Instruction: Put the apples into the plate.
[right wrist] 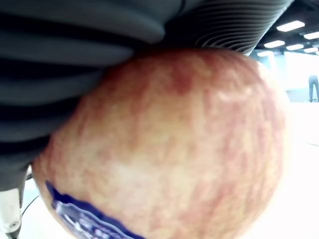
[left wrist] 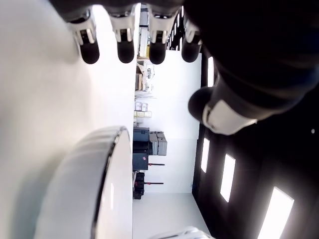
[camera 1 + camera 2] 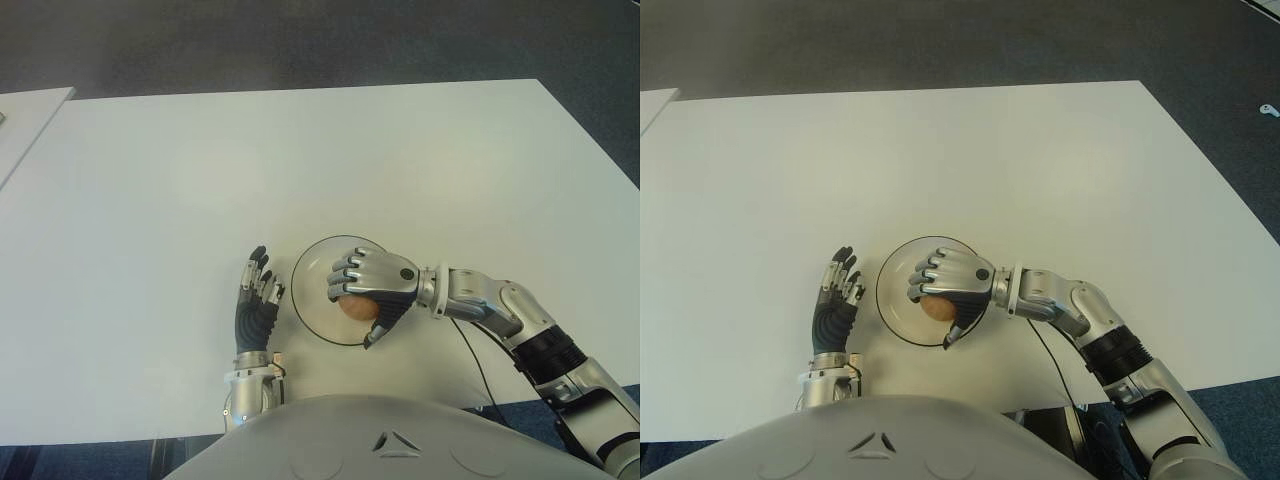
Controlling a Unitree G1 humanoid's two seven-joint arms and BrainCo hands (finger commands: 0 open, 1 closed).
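Note:
A reddish-yellow apple [image 3: 356, 306] with a blue sticker fills the right wrist view [image 1: 169, 149], held in my right hand [image 3: 368, 284], whose fingers curl over it. Hand and apple are over the white, dark-rimmed plate [image 3: 318, 270], near the table's front edge. Whether the apple touches the plate is hidden by the fingers. My left hand [image 3: 257, 298] shows just left of the plate, fingers spread and holding nothing. The left wrist view shows the plate's rim [image 2: 102, 174] close to those fingers.
The white table [image 3: 300, 160] stretches wide behind and to both sides of the plate. A second pale surface [image 3: 25, 115] stands at the far left edge. A dark cable [image 3: 478, 370] runs from my right forearm over the table's front edge.

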